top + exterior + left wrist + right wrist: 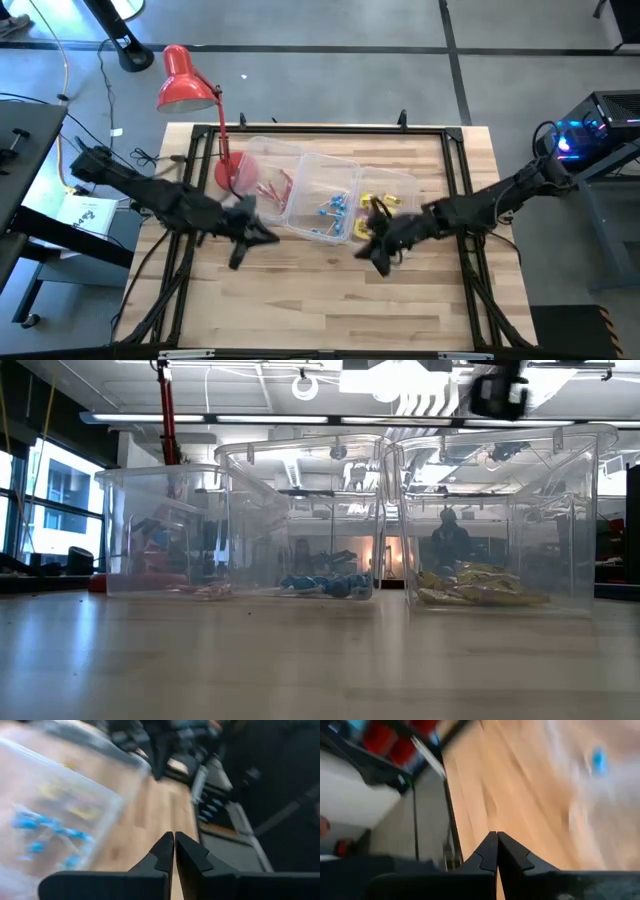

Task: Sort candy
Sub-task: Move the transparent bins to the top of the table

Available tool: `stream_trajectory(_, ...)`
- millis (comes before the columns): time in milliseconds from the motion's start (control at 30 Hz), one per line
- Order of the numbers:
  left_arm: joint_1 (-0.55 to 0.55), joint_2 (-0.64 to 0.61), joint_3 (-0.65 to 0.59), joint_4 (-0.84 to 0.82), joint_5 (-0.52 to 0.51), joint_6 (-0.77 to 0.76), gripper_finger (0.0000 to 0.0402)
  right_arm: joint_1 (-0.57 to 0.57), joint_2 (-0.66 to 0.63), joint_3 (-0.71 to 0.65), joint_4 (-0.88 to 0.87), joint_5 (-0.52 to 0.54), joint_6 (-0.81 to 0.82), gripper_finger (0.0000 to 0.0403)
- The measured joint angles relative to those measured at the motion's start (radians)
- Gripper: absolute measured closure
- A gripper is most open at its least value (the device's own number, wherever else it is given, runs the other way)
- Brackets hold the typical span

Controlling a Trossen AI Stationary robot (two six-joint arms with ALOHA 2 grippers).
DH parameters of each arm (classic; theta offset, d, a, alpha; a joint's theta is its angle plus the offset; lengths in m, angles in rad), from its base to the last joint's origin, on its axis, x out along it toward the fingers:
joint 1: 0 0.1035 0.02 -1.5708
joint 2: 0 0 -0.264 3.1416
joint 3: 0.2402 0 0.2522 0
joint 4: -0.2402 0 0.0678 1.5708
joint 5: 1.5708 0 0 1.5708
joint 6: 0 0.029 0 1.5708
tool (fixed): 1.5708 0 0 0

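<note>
Three clear bins stand in a row on the wooden table. In the high view the left bin holds slim red/pink sticks [268, 187], the middle bin holds blue-wrapped pieces [330, 208], and the right bin holds yellow packets [378, 201]. The low view shows the same candy lying on the bin floors: red sticks [200, 590], blue pieces [325, 585], yellow packets [480, 585]. My left gripper [268, 237] [174, 840] is shut and empty, just near of the left and middle bins. My right gripper [372, 255] [497, 840] is shut and empty, by the near side of the right bin.
A red desk lamp [185, 85] stands with its base [228, 170] at the table's far left, beside the left bin. A black frame [320, 130] runs round the table's edges. Bare wood [320, 300] lies near of the bins. Part of an arm [500, 390] shows above the right bin.
</note>
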Motion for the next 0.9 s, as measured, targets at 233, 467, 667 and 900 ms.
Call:
stream_trajectory(233, 0.018, 0.116, -0.158, 0.376, 0.2, -0.026, 0.04, 0.16, 0.006, 0.0, -0.216, 0.001, 0.22, 0.0402)
stream_trajectory(467, 0.096, 0.199, -0.298, 0.53, 0.202, -0.044, 0.0401, 0.207, 0.041, 0.0, -0.34, 0.019, 0.377, 0.0403)
stream_trajectory(667, 0.134, 0.319, -0.329, 0.619, 0.248, -0.036, 0.0401, 0.175, 0.079, 0.003, -0.403, 0.08, 0.403, 0.0403)
stream_trajectory(900, 0.201, 0.434, -0.327, 0.709, 0.092, 0.027, 0.0401, 0.074, 0.09, 0.001, -0.456, 0.192, 0.343, 0.0403)
